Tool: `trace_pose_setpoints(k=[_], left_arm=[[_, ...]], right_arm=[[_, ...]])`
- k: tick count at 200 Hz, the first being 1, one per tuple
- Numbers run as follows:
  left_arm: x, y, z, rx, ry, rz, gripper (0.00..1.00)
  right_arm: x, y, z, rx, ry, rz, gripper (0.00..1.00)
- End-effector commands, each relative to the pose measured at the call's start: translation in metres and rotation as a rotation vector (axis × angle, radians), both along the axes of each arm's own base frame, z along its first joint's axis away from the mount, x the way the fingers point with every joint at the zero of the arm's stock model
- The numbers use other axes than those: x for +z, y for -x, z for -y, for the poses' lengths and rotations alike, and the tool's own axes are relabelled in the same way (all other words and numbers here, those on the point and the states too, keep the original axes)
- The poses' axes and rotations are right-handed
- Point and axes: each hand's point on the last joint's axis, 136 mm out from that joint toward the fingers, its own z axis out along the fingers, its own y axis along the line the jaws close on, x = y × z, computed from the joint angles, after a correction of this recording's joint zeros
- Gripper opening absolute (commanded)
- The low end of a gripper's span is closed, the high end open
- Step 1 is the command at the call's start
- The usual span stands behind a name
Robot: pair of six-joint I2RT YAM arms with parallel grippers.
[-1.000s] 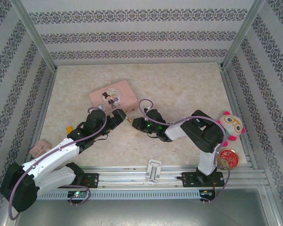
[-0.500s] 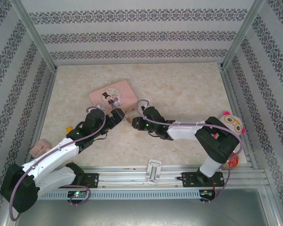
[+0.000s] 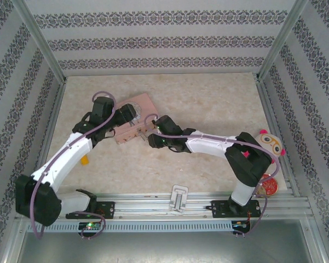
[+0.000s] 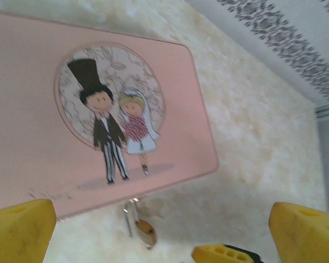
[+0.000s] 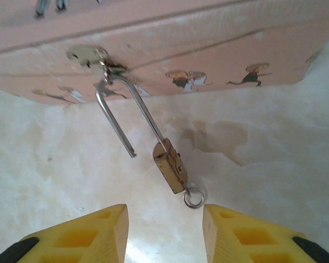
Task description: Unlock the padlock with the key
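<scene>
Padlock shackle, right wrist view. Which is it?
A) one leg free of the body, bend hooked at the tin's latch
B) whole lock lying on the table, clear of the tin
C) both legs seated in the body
A: the shackle has its short leg ending in open air beside the brass padlock, and its bend hangs from the latch on the pink tin.

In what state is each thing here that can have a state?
padlock, shackle open, hanging from the tin's hasp
key, seemingly inserted in the padlock's bottom
pink tin, lid closed
left end effector, open, empty
right end effector, open, empty
</scene>
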Motion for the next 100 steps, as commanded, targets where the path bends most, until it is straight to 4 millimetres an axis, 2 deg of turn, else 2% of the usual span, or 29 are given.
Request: trace_pose_setpoints(k=[1,40,100], left_arm=[[-0.015,-0.009,-0.017,-0.062,-0.127,-0.080,0.99],[-0.033,-0.042,-0.032,-0.076,-0.185,-0.136,0.99],[-0.042,-0.091,-0.058,-0.057,-0.240,-0.127,0.99]], right_arm=[[-0.012,0.002,-0.004,0.057,0.067,-0.022,0.41],[-0.023,-0.003,-0.010,0.082,0.103,-0.040,0.42],[-0.035,-0.008,-0.016,0.104,0.105,-0.067,0.41]])
